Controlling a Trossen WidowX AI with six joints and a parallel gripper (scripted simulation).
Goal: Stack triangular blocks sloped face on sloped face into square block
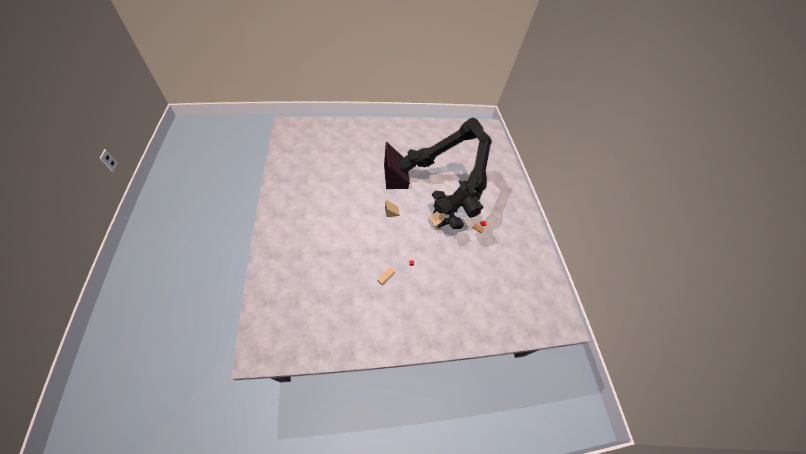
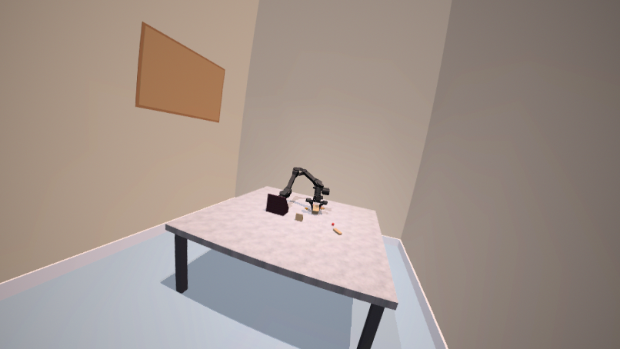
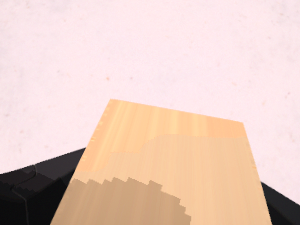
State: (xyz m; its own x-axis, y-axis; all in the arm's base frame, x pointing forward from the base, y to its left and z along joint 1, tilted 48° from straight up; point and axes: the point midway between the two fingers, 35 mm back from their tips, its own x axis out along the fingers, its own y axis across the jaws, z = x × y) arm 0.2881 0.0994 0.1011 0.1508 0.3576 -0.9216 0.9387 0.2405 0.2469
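Observation:
One triangular wooden block [image 1: 435, 219] [image 2: 315, 208] [image 3: 200, 164] is held between the fingers of my gripper [image 1: 439, 218] [image 2: 316, 207], which is shut on it. In the wrist view its light wooden face fills the lower middle, with dark fingers at both sides. It appears to be above the table [image 1: 315, 315] [image 2: 260, 242]; the exact height is hard to tell. The other triangular block [image 1: 392, 209] [image 2: 298, 217] stands on the table to the left of the gripper in the top view, apart from the held block, with a sloped face showing.
A dark wedge-shaped object [image 1: 396, 169] [image 2: 276, 204] stands by the arm's base. A flat wooden piece [image 1: 385, 275] [image 2: 337, 231] and a red cube [image 1: 411, 262] [image 2: 332, 224] lie nearer the table's front. A small wooden piece [image 1: 478, 228] and a red piece [image 1: 483, 223] lie right of the gripper.

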